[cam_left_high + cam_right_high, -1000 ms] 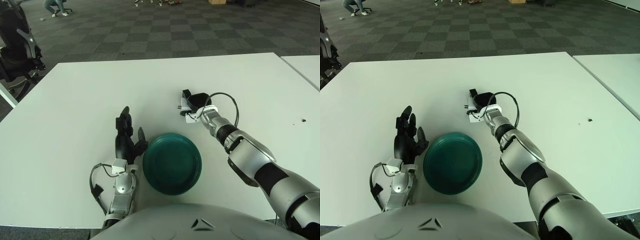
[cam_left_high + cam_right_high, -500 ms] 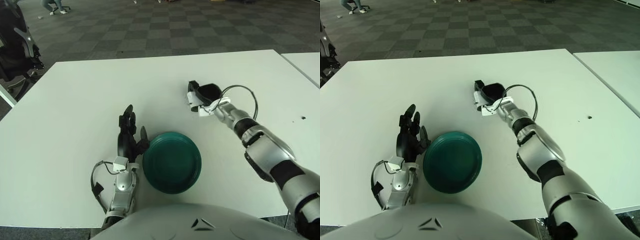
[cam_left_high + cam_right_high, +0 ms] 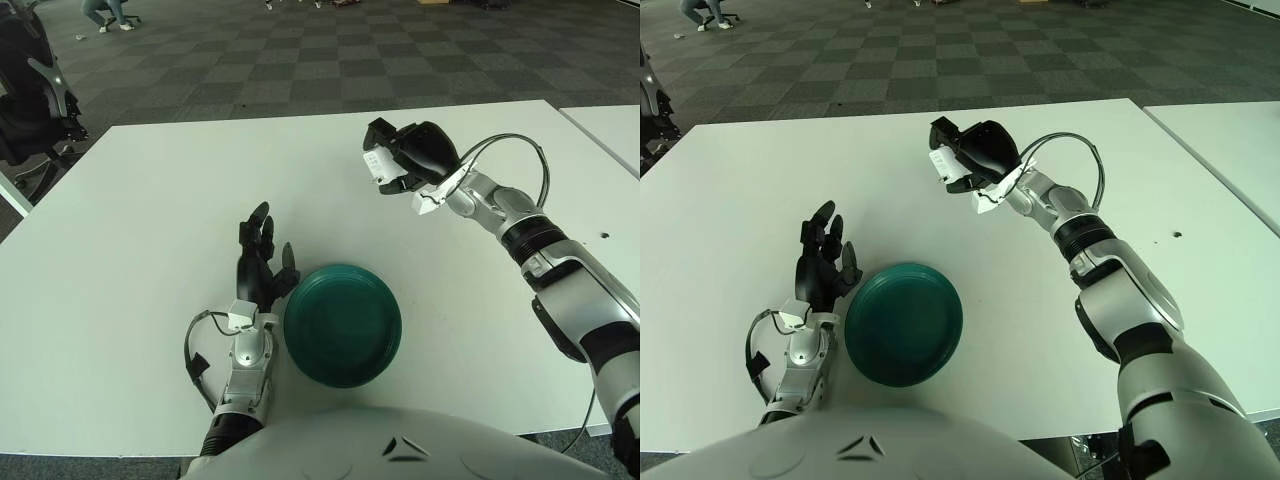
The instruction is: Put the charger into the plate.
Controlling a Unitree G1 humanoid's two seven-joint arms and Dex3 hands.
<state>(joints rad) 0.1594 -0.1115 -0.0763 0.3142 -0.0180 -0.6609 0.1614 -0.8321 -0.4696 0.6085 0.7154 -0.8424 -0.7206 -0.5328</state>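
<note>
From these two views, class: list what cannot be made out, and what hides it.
1. Part of the charger: the right hand's fingers hide it in both views.
2. Its prongs: too small to tell.
3. The left hand palm: turned away.

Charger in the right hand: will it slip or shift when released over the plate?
The charger looks small, rigid, probably light. The right hand grips it between its fingers, so slipping seems unlikely. Dropped onto the shallow green plate, it might slide.
</note>
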